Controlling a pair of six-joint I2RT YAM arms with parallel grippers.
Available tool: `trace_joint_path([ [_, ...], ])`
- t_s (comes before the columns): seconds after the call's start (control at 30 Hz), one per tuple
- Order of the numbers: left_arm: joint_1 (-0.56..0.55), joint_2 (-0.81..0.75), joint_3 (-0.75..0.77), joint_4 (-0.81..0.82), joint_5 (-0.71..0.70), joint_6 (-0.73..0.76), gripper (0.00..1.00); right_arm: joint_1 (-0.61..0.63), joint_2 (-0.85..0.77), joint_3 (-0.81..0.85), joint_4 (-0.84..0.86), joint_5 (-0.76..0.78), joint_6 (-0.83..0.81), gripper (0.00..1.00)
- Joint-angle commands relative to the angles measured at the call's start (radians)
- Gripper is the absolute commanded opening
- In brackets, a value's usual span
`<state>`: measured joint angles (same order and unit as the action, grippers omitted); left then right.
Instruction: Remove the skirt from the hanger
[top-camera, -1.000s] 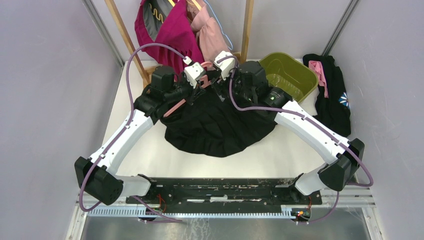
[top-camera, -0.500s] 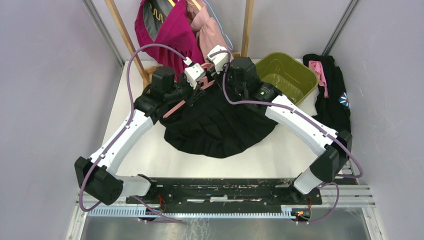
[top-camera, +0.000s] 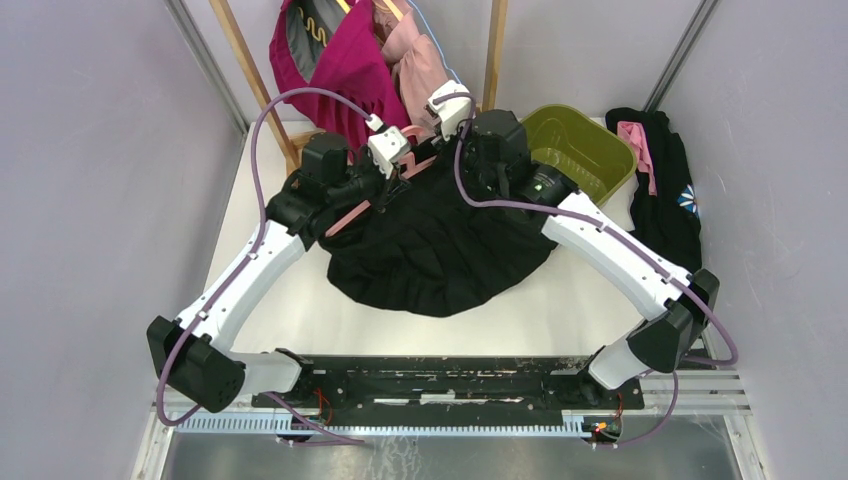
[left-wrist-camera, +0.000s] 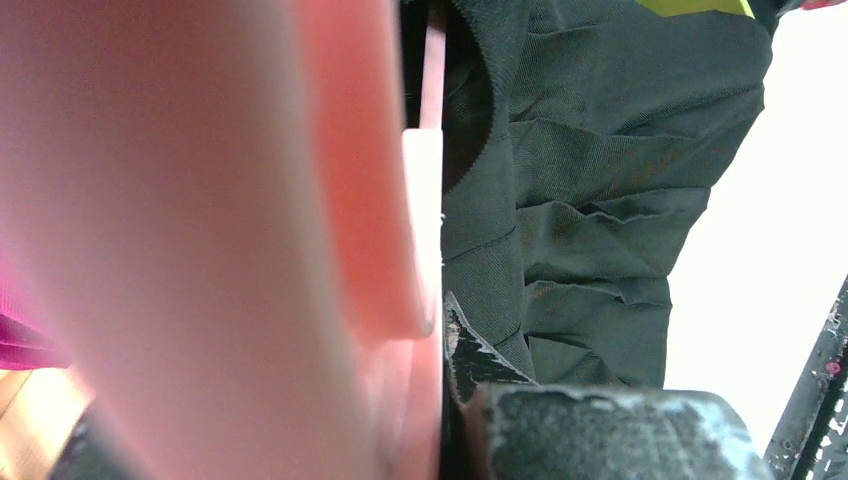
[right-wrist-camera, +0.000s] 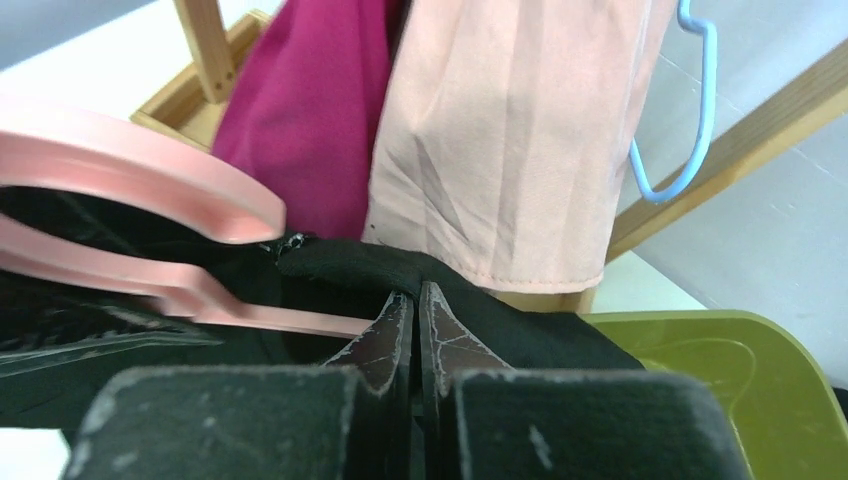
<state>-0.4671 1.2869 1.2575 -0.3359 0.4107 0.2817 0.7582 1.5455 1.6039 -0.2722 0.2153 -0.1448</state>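
The black skirt (top-camera: 430, 250) lies fanned out on the white table, its waistband end raised at the far side on a pink hanger (top-camera: 372, 201). My left gripper (top-camera: 397, 174) is shut on the pink hanger (left-wrist-camera: 260, 250), which fills the left of the left wrist view, blurred; dark skirt folds (left-wrist-camera: 590, 200) show beside it. My right gripper (right-wrist-camera: 415, 292) is shut on the skirt's black waistband edge (right-wrist-camera: 340, 262), just right of the hanger's pink arm (right-wrist-camera: 250, 315). From above, the right gripper (top-camera: 440, 148) sits close beside the left one.
A wooden rack (top-camera: 237, 50) at the back holds a magenta garment (top-camera: 340, 65), a pale pink garment (right-wrist-camera: 510, 150) and a light blue hanger (right-wrist-camera: 690, 110). A green bin (top-camera: 580, 145) stands at back right, with dark clothes (top-camera: 665, 190) heaped beyond it.
My right gripper has gone from open to shut, pinching the skirt's waistband near the hanger. Its arm rose a little and is still moving. The left arm kept still.
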Motion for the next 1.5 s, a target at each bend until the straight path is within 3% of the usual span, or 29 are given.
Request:
trace_joint_path([
  [0.0,-0.002,-0.023,0.058,0.093,0.013,0.000,0.03,0.005,-0.058,0.110,-0.017,-0.131,0.075,0.01],
  [0.17,-0.001,-0.019,0.083,0.095,0.018,-0.014,0.03,0.036,-0.058,0.157,-0.024,-0.210,0.122,0.01],
  [0.63,-0.001,0.016,0.151,0.202,0.038,-0.075,0.03,0.136,-0.027,0.202,-0.035,-0.226,0.138,0.01],
  [0.83,-0.005,0.056,0.182,0.345,0.116,-0.170,0.03,0.136,-0.041,0.196,-0.043,-0.212,0.129,0.01],
  [1.03,-0.013,0.031,0.050,0.764,0.173,-0.260,0.03,0.137,-0.037,0.197,-0.027,-0.230,0.145,0.01],
  [1.2,-0.012,0.016,-0.036,0.912,0.216,-0.251,0.03,0.138,-0.056,0.203,-0.034,-0.214,0.123,0.01],
  [1.37,-0.013,0.040,-0.163,1.271,0.261,-0.396,0.03,0.138,-0.056,0.215,-0.044,-0.208,0.113,0.01],
  [1.43,-0.013,0.052,-0.137,1.231,0.319,-0.414,0.03,0.137,-0.067,0.208,-0.050,-0.177,0.100,0.01],
  [1.47,-0.016,0.048,-0.100,1.055,0.323,-0.342,0.03,0.137,-0.079,0.200,-0.048,-0.155,0.084,0.01],
])
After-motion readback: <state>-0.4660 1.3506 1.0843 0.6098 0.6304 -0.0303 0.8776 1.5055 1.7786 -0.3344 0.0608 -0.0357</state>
